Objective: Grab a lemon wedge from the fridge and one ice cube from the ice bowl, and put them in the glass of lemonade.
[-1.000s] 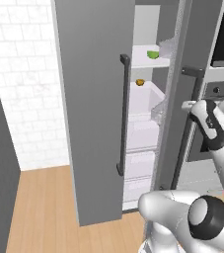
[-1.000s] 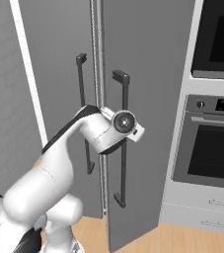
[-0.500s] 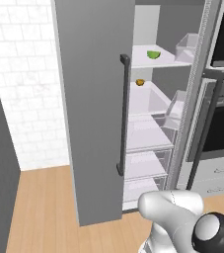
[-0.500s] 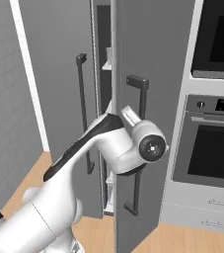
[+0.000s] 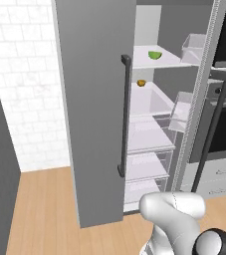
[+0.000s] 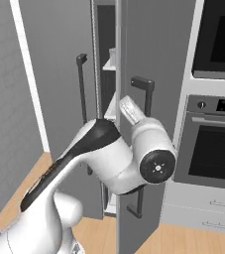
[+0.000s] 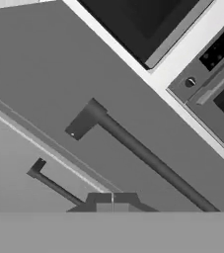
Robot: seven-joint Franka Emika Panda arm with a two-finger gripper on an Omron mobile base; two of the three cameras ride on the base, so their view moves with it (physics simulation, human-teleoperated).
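A simulated kitchen with a pale wooden floor [image 5: 40, 199] and a white brick wall [image 5: 25, 74] on the left. The fridge [image 5: 94, 99], tall and grey, stands between that wall and a black-fronted oven column [image 6: 218, 99] on the right. Its right door [image 6: 153, 74] is swung part-way open; the left door [image 5: 92, 114] is in front of the left base camera and hides part of the interior. Each door carries a dark vertical bar handle [image 5: 124, 114].

Through the gap, white shelves and clear drawers show inside. The lemon wedge [image 5: 155, 55], small and yellow-green, lies on the upper shelf [image 5: 169, 61], towards its front edge. One shelf down, near the back, sits a tiny orange-brown item [image 5: 141, 83]. Clear bins hang on the inside of the open right door.

The white robot arm [image 6: 109, 158] rises in the foreground of the right base view, bent at the elbow, its wrist close to the outer face of the open right door, beside the right handle [image 6: 141, 99]. The arm covers the middle part of that door and handle.

In the hand view, the camera looks along the grey door face at both handles, with the oven's control panel [image 7: 217, 54] in the upper right corner. The pincer [image 7: 112, 198] shows as two dark tips pressed together at the bottom, clenched on nothing. It is well apart from the lemon wedge.
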